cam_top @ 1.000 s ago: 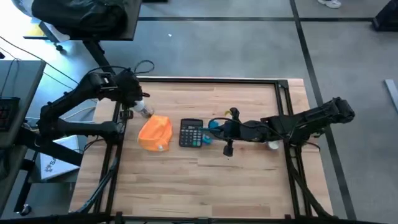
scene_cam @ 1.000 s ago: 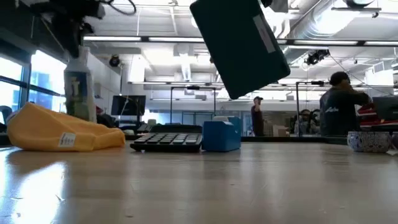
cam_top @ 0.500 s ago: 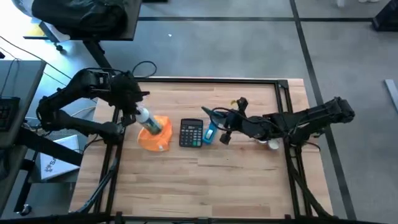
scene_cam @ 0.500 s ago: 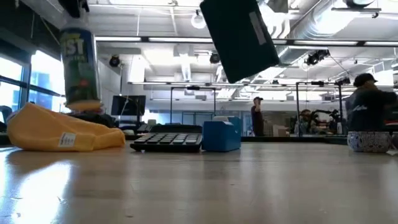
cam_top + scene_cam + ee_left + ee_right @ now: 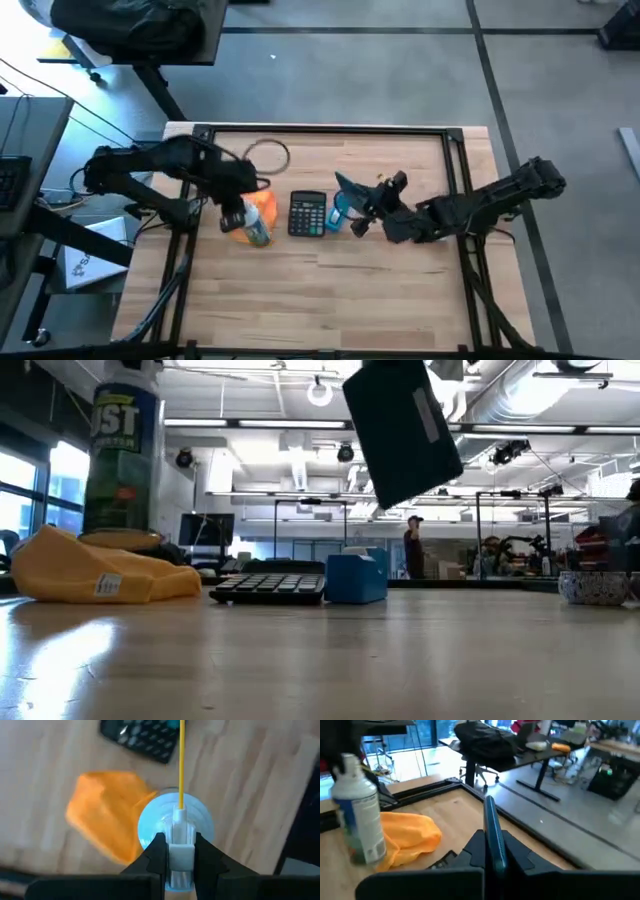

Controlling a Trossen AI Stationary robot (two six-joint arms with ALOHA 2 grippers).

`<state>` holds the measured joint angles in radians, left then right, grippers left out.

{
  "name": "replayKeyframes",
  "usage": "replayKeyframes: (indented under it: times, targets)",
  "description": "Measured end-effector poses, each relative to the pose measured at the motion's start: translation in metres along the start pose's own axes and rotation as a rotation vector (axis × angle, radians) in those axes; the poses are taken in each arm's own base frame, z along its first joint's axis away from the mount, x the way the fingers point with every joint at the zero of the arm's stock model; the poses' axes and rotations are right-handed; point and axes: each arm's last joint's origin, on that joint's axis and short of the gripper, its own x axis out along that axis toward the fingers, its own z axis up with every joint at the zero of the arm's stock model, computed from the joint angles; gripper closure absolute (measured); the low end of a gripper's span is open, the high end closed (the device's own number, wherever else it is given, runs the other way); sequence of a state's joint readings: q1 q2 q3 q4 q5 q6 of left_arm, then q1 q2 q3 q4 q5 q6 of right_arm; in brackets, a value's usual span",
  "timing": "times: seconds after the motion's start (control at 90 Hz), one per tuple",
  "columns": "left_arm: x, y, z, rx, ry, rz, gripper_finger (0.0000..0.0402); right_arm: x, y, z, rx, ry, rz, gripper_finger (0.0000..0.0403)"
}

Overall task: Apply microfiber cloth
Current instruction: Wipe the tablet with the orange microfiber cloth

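The orange microfiber cloth (image 5: 263,202) (image 5: 90,572) (image 5: 102,815) lies bunched on the table's left part. Over it stands an upright spray can (image 5: 254,229) (image 5: 122,460) (image 5: 357,815) with a yellow straw, and my left gripper (image 5: 236,208) (image 5: 180,856) is shut on its top. Whether the can's bottom touches the cloth, I cannot tell. My right gripper (image 5: 368,205) (image 5: 492,862) is shut on a dark flat panel (image 5: 349,187) (image 5: 400,430), held above the table right of the calculator. My left gripper pinches the can's white nozzle head (image 5: 180,851) between its two fingers, coming from above and pointing down. The can hangs upright below the fingers, over the cloth's near part. My right gripper pinches the dark panel near one edge (image 5: 493,851), its fingers reaching from the table's right. The panel is lifted clear of the table and tilted.
A black calculator (image 5: 308,213) (image 5: 270,588) lies beside the cloth, with a small blue box (image 5: 338,218) (image 5: 356,578) at its right. A patterned bowl (image 5: 595,588) stands far right. A cable loop (image 5: 266,155) hangs over the far left. People move in the room behind.
My left gripper has carried the can from the table's left edge toward the near right, ending over the cloth. The can now stands upright and closer to the low camera. My right gripper has drawn back slightly rightward, and the panel has risen and shifted right.
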<state>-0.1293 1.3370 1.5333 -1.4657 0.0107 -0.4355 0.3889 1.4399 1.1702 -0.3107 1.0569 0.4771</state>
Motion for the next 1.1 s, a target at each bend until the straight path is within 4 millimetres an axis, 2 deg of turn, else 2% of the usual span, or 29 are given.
replayKeyframes:
  times: [0.2, 0.378, 0.544, 0.611, 0.811, 1.1]
  targets:
    - [0.02, -0.035, 0.003, 0.026, 0.027, -0.024, 0.0367, -0.015, 0.02, -0.017, 0.055, -0.051, -0.037, 0.0403]
    - [0.032, -0.066, 0.009, 0.049, -0.046, -0.097, 0.0362, -0.049, 0.036, -0.03, 0.1, -0.124, -0.021, 0.0403]
    - [0.049, -0.081, 0.01, 0.015, -0.017, -0.05, 0.0365, -0.082, 0.051, -0.047, 0.126, -0.202, -0.012, 0.0403]
    - [0.056, -0.085, 0.011, 0.003, 0.001, -0.035, 0.0365, -0.088, 0.055, -0.055, 0.141, -0.218, -0.006, 0.0403]
    - [0.071, -0.094, 0.014, -0.032, 0.027, -0.014, 0.0364, -0.084, 0.066, -0.073, 0.15, -0.231, -0.018, 0.0403]
    - [0.066, -0.092, 0.013, -0.072, 0.027, -0.015, 0.0363, -0.07, 0.067, -0.074, 0.164, -0.232, -0.059, 0.0403]
